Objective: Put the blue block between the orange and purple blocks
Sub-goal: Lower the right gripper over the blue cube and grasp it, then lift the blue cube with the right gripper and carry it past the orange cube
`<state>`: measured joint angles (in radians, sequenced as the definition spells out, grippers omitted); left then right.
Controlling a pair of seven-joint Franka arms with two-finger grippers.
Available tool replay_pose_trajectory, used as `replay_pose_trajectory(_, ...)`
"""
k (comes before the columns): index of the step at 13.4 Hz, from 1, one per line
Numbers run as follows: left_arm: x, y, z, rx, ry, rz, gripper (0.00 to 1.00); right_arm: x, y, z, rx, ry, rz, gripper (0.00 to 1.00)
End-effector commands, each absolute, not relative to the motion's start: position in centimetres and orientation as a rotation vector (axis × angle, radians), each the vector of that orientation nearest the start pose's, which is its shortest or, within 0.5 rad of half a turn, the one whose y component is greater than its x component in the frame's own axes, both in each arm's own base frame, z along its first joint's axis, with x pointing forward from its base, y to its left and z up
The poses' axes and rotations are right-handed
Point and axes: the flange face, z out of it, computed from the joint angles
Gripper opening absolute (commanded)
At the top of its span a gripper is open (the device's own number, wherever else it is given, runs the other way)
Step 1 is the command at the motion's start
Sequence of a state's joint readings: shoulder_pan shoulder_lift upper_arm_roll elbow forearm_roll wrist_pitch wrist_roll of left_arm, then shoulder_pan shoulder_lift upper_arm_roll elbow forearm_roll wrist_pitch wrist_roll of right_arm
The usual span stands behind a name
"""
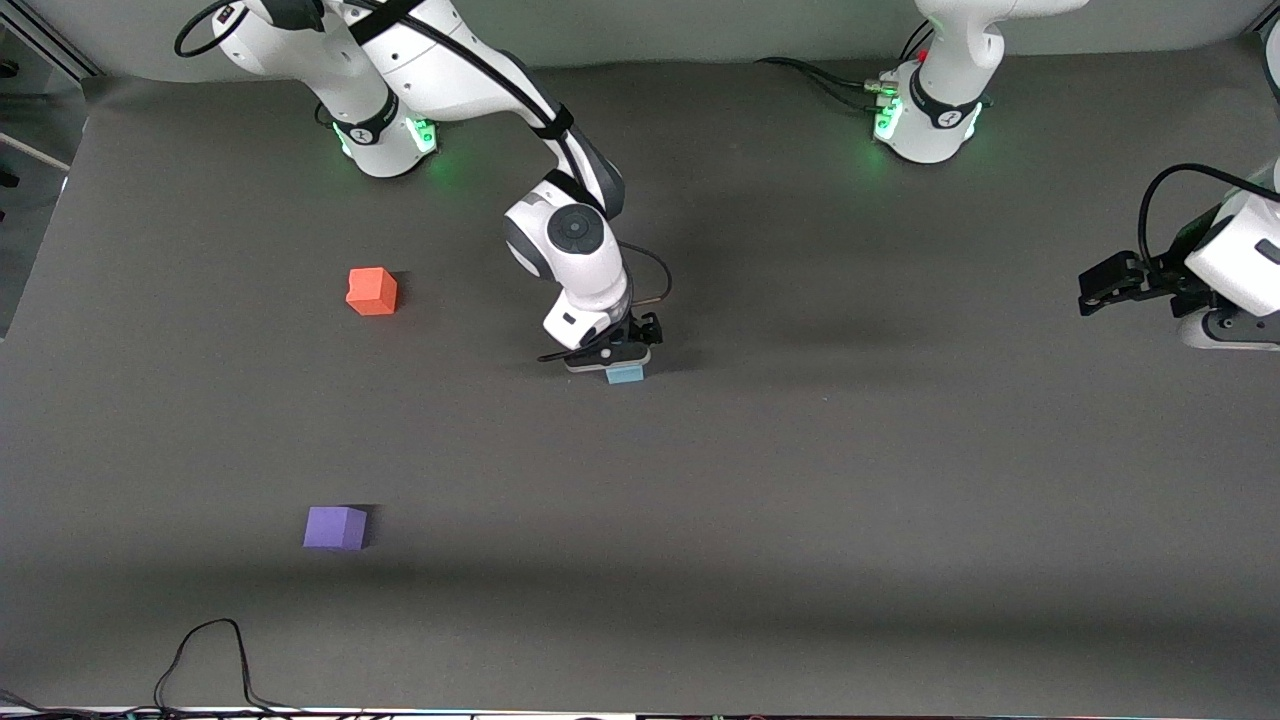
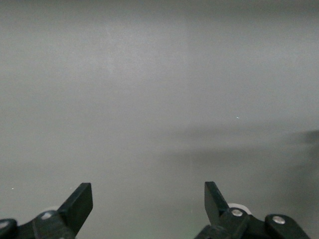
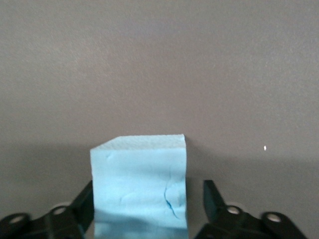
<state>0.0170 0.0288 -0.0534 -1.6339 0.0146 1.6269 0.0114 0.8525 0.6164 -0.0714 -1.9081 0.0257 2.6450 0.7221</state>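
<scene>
The pale blue block [image 1: 625, 374] sits on the dark mat near the middle of the table. My right gripper [image 1: 612, 357] is low over it. In the right wrist view the block [image 3: 139, 184] stands between the open fingers of this gripper [image 3: 149, 193]; one finger is against it and a gap shows at the other. The orange block [image 1: 372, 291] lies toward the right arm's end. The purple block [image 1: 335, 527] lies nearer the front camera than the orange one. My left gripper [image 1: 1092, 288] waits open and empty at the left arm's end, over bare mat [image 2: 148, 193].
A black cable [image 1: 210, 655] loops on the mat at the front edge, nearer the camera than the purple block. The two arm bases [image 1: 385, 140] [image 1: 925, 125] stand along the back edge.
</scene>
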Motion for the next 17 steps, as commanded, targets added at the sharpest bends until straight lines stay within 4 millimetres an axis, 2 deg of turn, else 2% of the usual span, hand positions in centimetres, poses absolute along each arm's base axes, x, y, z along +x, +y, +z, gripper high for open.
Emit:
replay_pose_trajectory(1, 56.7, -1.9, 58.9, -3.135, 0.137, 0.053, 1.0, 46.8, 45.5, 19.0, -3.057, -0.041, -0.177, 0.15)
replay_pose_trajectory(2, 56.7, -1.9, 58.9, -3.135, 0.14, 0.053, 1.0, 47.5, 44.6, 19.4, -3.066, -0.022, -0.164, 0.1)
replay_pose_trajectory(3, 56.6, -1.9, 59.0, -3.135, 0.142, 0.051, 1.0, 48.6, 43.7, 21.5, -3.082, -0.004, -0.136, 0.1)
replay_pose_trajectory(4, 56.6, -2.0, 59.1, -3.135, 0.145, 0.048, 1.0, 49.7, 43.0, 24.6, -3.101, -0.011, -0.093, 0.1)
replay_pose_trajectory(6, 56.6, -2.0, 59.0, -3.135, 0.145, 0.053, 1.0, 50.3, 42.9, 34.4, -3.11, -0.049, -0.045, 0.11)
replay_pose_trajectory(9, 56.5, -1.9, 59.0, -3.135, 0.142, 0.063, 1.0, 53.3, 39.7, 49.9, -3.038, 0.013, -0.035, 0.11)
replay_pose_trajectory(10, 56.5, -2.0, 59.0, -3.135, 0.142, 0.065, 1.0, 54.4, 38.3, 54.2, -3.02, -0.038, -0.022, 0.11)
replay_pose_trajectory(11, 56.5, -1.9, 59.0, -3.136, 0.14, 0.065, 1.0, 55.3, 36.5, 57.2, -3.005, -0.028, -0.013, 0.11)
replay_pose_trajectory(12, 56.5, -1.9, 59.0, -3.136, 0.14, 0.065, 1.0, 56.4, 34.3, 58.4, -2.998, 0.014, -0.007, 0.12)
replay_pose_trajectory(14, 56.5, -2.1, 59.0, -3.136, 0.145, 0.065, 1.0, 57.0, 30.3, 60.2, -3.002, -0.088, -0.017, 0.12)
replay_pose_trajectory(15, 56.5, -1.9, 59.0, -3.137, 0.14, 0.065, 1.0, 57.8, 27.0, 60.3, -3.022, -0.077, 0.027, 0.12)
replay_pose_trajectory(16, 56.5, -1.9, 59.0, -3.138, 0.137, 0.063, 1.0, 58.1, 24.7, 60.8, -3.03, -0.09, 0.034, 0.12)
replay_pose_trajectory(17, 56.6, -1.9, 59.1, -3.138, 0.14, 0.055, 1.0, 58.7, 20.9, 61.2, -3.042, -0.099, 0.03, 0.13)
